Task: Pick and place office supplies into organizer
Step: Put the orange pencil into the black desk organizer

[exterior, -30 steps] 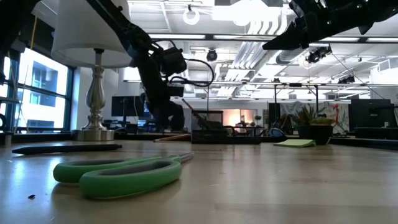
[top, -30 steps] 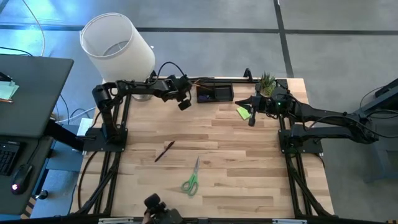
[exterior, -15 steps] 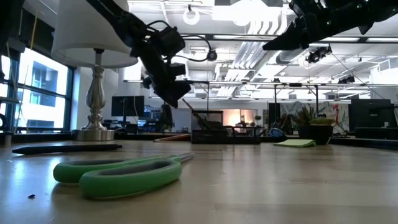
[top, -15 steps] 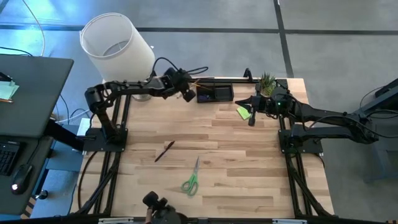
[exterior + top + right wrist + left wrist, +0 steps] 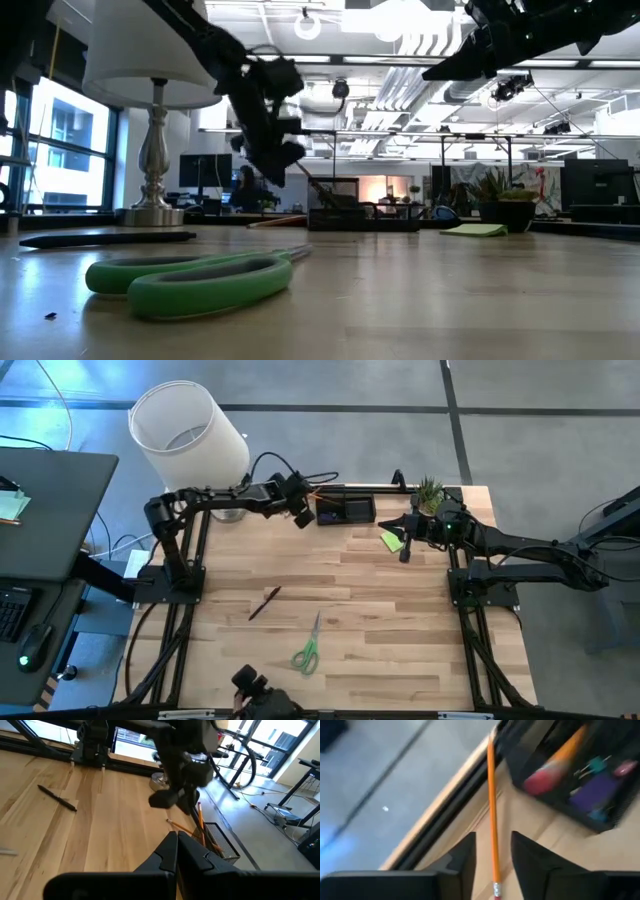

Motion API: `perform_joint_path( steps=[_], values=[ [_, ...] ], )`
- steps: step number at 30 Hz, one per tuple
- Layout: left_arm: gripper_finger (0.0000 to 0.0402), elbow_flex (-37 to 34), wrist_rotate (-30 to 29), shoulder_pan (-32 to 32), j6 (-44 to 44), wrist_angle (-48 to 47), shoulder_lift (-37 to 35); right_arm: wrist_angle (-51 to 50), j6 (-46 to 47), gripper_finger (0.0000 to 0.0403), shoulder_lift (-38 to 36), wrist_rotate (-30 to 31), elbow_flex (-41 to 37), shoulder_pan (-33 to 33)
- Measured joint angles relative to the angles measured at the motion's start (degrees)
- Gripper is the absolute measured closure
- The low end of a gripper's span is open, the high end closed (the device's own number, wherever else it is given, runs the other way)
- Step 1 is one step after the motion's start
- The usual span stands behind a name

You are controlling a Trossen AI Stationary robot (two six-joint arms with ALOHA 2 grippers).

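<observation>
My left gripper (image 5: 303, 518) hangs open just left of the black organizer (image 5: 345, 510) at the table's far edge. A thin orange pencil (image 5: 492, 820) runs between its fingers with a gap on either side. The pencil's far end reaches the organizer's corner, and in the low view it lies on the table beside the organizer (image 5: 360, 215). Inside lie another orange pencil (image 5: 567, 745) and a purple block (image 5: 600, 790). My right gripper (image 5: 404, 548) is shut and hovers over the lime-green sticky-note pad (image 5: 390, 540). A dark pen (image 5: 264, 603) and green-handled scissors (image 5: 308, 650) lie flat mid-table.
A white-shaded lamp (image 5: 190, 435) stands at the far left corner and a small potted plant (image 5: 430, 492) at the far right. The thin orange pencil (image 5: 179, 826) lies on the wood by the organizer. Bare wood spreads between the pen, the scissors and the near edge.
My left gripper has risen from just above the table beside the organizer. It has also tipped a little. My right gripper has kept still.
</observation>
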Motion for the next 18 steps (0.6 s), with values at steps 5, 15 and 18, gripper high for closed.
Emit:
perform_joint_path(
  steps=[5, 15, 18],
  values=[
    [0.0234, 0.00, 9.37, 2.20, 0.16, 2.08, 4.58, -0.07, 0.31, 0.0402, 0.01, -0.62, 0.00, 0.04],
    [0.0168, 0.09, 3.38, 2.50, 1.92, 6.76, 10.12, -0.15, -0.17, 0.0402, 0.00, -0.83, 0.00, 0.04],
    [0.0173, 0.07, 0.89, 2.33, 1.13, 6.71, 10.19, -0.15, -0.17, 0.0402, 0.00, -0.83, 0.00, 0.04]
  ],
)
